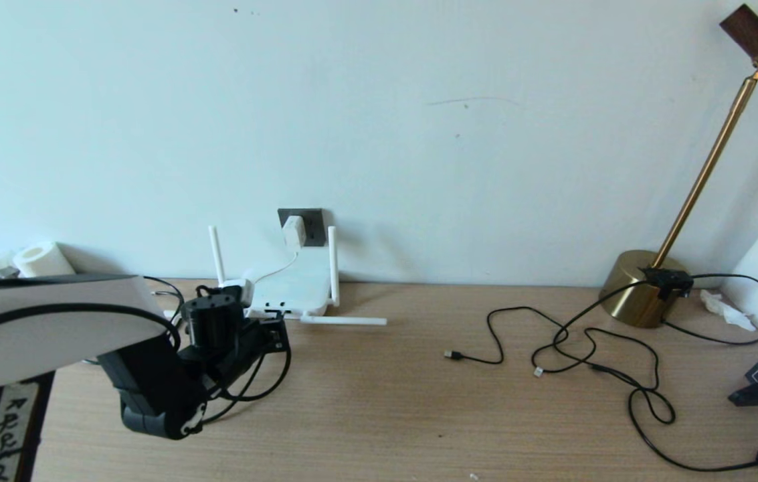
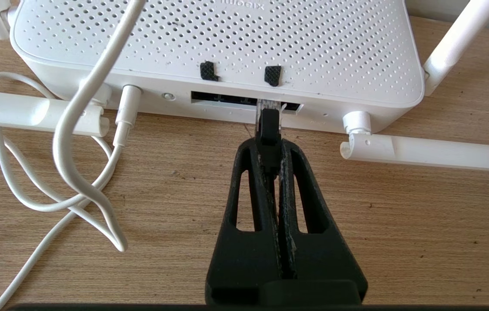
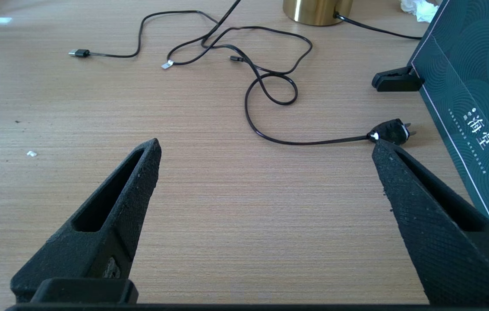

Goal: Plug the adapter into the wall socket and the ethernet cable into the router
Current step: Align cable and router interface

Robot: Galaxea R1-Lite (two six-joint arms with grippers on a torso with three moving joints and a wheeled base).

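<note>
The white router (image 1: pixel 292 288) lies flat against the wall, under the dark grey wall socket (image 1: pixel 314 226). The white adapter (image 1: pixel 294 231) sits in that socket, and its thin white cord (image 2: pixel 65 142) runs down to the router's edge. My left gripper (image 2: pixel 269 144) is shut on the ethernet cable's black connector (image 2: pixel 268 125), whose clear tip (image 2: pixel 266 105) is at the mouth of the dark port slot (image 2: pixel 222 98). The ethernet cable (image 1: pixel 273 383) loops down beneath the left gripper (image 1: pixel 276 335). My right gripper (image 3: pixel 266 149) hangs open over bare tabletop, holding nothing.
Two router antennas (image 2: pixel 434 151) lie flat on the table on either side of the left gripper. At the right are a brass lamp (image 1: pixel 639 288), tangled thin black cords (image 1: pixel 593 348), a black plug (image 3: pixel 393 131) and a dark green box (image 3: pixel 464 86). Tissue rolls (image 1: pixel 41 260) stand at the far left.
</note>
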